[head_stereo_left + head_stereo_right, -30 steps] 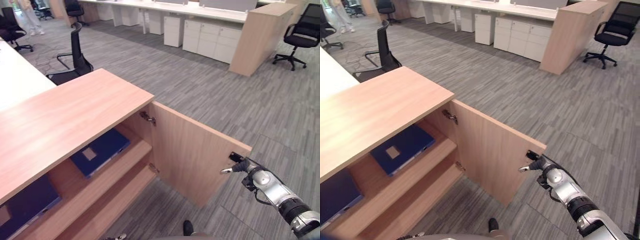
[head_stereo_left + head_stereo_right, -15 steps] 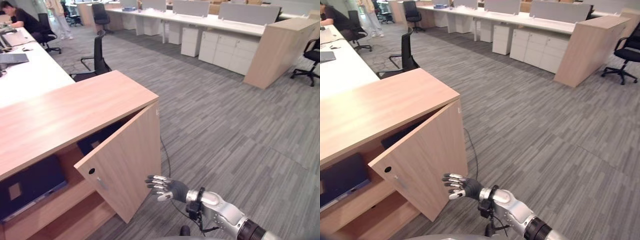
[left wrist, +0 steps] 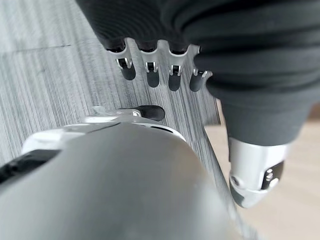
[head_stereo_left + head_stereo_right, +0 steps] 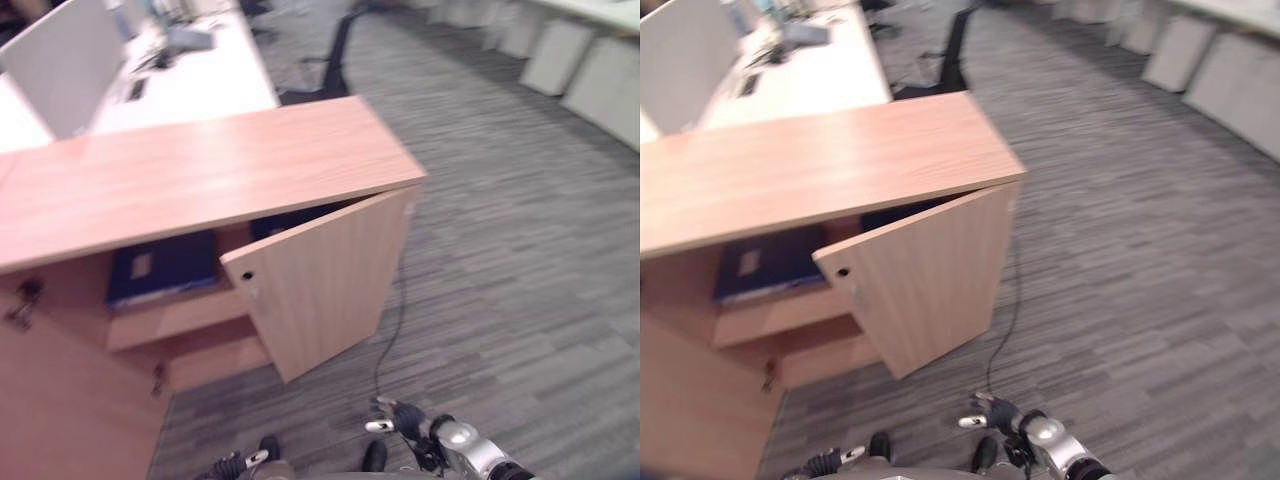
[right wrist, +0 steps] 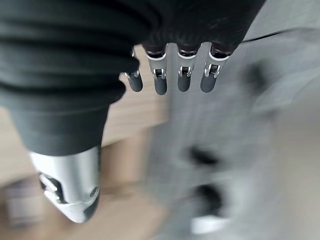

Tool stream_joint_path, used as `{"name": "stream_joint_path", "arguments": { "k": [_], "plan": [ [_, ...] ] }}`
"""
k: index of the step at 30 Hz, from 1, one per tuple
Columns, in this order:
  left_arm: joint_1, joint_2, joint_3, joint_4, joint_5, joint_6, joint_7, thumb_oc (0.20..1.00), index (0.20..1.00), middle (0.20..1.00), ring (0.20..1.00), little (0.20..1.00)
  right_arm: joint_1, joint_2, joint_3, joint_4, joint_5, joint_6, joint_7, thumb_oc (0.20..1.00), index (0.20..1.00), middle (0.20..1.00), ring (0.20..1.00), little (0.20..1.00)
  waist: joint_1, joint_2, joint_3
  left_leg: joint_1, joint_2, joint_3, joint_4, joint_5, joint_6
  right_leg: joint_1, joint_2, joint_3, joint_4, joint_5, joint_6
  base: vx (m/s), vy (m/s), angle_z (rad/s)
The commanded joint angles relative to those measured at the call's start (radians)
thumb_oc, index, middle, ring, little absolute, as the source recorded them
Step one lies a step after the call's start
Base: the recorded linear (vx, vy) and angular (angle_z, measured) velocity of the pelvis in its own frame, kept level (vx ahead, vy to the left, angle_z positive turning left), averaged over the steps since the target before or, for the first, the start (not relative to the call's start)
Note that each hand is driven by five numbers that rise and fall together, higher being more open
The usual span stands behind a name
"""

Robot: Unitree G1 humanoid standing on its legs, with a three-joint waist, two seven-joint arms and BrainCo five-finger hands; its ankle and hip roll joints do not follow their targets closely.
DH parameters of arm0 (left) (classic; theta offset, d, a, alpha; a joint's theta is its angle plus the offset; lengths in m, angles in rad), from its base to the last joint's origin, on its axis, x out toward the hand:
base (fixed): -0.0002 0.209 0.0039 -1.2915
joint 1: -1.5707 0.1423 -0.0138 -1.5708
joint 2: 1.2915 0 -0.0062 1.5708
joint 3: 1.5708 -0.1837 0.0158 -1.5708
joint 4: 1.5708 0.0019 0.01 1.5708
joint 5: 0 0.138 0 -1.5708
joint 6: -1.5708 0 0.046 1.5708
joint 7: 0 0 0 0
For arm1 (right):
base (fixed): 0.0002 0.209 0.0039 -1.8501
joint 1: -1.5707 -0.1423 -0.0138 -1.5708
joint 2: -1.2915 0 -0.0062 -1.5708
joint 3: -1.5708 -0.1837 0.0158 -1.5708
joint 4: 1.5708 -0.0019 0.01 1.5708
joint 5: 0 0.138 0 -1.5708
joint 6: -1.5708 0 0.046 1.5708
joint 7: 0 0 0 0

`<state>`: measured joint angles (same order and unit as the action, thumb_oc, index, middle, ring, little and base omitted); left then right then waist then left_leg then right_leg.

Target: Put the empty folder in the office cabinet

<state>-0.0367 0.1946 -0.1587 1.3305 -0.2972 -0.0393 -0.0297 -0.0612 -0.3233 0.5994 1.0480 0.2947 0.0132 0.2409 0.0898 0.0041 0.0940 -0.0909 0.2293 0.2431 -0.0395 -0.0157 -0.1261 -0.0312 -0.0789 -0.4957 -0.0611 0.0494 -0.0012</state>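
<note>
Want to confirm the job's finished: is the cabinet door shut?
No, partly open: the door angles out from the cabinet, with a blue folder visible inside.

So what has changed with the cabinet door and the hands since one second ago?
The right cabinet door has swung from wide open to partly closed. The right hand, which was at the door's edge, has come off it and hangs low, open. The dark blue folder stays on its shelf. The left hand is open.
</note>
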Motion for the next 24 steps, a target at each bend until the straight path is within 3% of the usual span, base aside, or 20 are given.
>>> {"name": "stream_joint_path", "arguments": {
  "k": [1,3,8,14,18,19,21,22,23,24],
  "plan": [
    [-0.02,-0.047,-0.003,0.026,-0.017,-0.004,-0.009,1.0,1.0,1.0,1.0,1.0,-0.056,0.097,-0.156,0.137,-0.069,-0.024,-0.102,1.0,1.0,1.0,1.0,1.0,-0.062,-0.001,-0.03,0.071,0.051,0.191,-0.014,0.157,-0.042,0.129,-0.045,-0.092,-0.026,-0.093,0.12,0.01,0.087,1.31],
    [-0.023,-0.047,-0.004,0.012,-0.025,-0.004,-0.012,1.0,1.0,1.0,1.0,1.0,-0.052,0.099,-0.26,0.248,-0.093,-0.013,-0.17,1.0,1.0,1.0,1.0,1.0,-0.065,0.022,-0.05,0.088,0.081,0.295,-0.031,0.19,-0.053,0.162,-0.056,-0.168,-0.02,-0.095,0.112,0.08,0.146,1.48],
    [-0.027,-0.028,0.004,0.009,-0.002,-0.004,-0.026,1.0,1.0,1.0,1.0,1.0,0.003,0.097,-0.368,0.329,-0.098,0.006,-0.197,1.0,1.0,1.0,1.0,1.0,-0.057,0.043,-0.084,0.088,0.047,0.275,-0.036,0.174,-0.03,0.205,-0.113,-0.252,0.039,-0.095,0.127,0.13,0.212,1.18],
    [-0.039,-0.017,0.012,-0.005,0.016,-0.012,-0.036,1.0,1.0,1.0,1.0,1.0,0.039,0.091,-0.467,0.381,-0.033,0.013,-0.19,1.0,1.0,1.0,1.0,1.0,-0.031,0.028,-0.098,0.081,-0.107,0.183,-0.04,0.095,0.047,0.258,-0.259,-0.326,0.127,-0.061,0.184,0.14,0.354,0.75],
    [-0.041,-0.014,0.002,-0.011,0.028,-0.019,-0.031,1.0,1.0,1.0,1.0,1.0,0.037,0.086,-0.508,0.366,0.024,0.006,-0.197,1.0,1.0,1.0,1.0,1.0,-0.033,0.021,-0.099,0.086,-0.182,0.144,-0.044,0.059,0.084,0.251,-0.328,-0.312,0.203,-0.028,0.21,0.11,0.245,0.46],
    [-0.051,-0.007,-0.006,-0.01,0.029,-0.028,-0.017,1.0,1.0,1.0,1.0,1.0,0.027,0.087,-0.527,0.351,0.075,-0.007,-0.202,1.0,1.0,1.0,1.0,1.0,-0.051,0.015,-0.093,0.081,-0.21,0.112,-0.048,0.045,0.097,0.214,-0.335,-0.211,0.253,-0.012,0.214,0.06,0.135,0.66],
    [-0.061,0.0,-0.017,-0.002,0.02,-0.038,-0.001,1.0,1.0,1.0,1.0,1.0,0.01,0.088,-0.523,0.339,0.124,-0.021,-0.204,1.0,1.0,1.0,1.0,1.0,-0.083,0.021,-0.085,0.07,-0.217,0.075,-0.048,0.043,0.102,0.147,-0.274,-0.016,0.267,-0.063,0.185,0.05,0.08,0.9],
    [-0.062,0.0,-0.016,-0.002,0.02,-0.039,-0.001,1.0,1.0,1.0,1.0,1.0,0.009,0.088,-0.522,0.34,0.125,-0.021,-0.204,1.0,1.0,1.0,1.0,1.0,-0.077,0.022,-0.087,0.068,-0.213,0.081,-0.048,0.043,0.101,0.136,-0.273,-0.007,0.273,-0.067,0.182,0.09,0.005,0.5],
    [-0.076,-0.002,-0.034,0.001,0.028,-0.053,0.013,1.0,1.0,1.0,1.0,1.0,-0.006,0.093,-0.51,0.331,0.162,-0.032,-0.211,1.0,1.0,1.0,1.0,1.0,-0.1,0.026,-0.073,0.065,-0.215,0.048,-0.048,0.046,0.102,0.1,-0.184,0.156,0.239,-0.135,0.168,0.02,-0.02,0.26],
    [-0.081,-0.004,-0.046,0.002,0.036,-0.054,0.017,1.0,1.0,1.0,1.0,1.0,-0.009,0.096,-0.503,0.325,0.172,-0.037,-0.213,1.0,1.0,1.0,1.0,1.0,-0.106,0.033,-0.065,0.056,-0.21,0.039,-0.048,0.064,0.11,0.07,-0.14,0.205,0.23,-0.13,0.154,0.02,-0.013,0.49]
  ]
}}
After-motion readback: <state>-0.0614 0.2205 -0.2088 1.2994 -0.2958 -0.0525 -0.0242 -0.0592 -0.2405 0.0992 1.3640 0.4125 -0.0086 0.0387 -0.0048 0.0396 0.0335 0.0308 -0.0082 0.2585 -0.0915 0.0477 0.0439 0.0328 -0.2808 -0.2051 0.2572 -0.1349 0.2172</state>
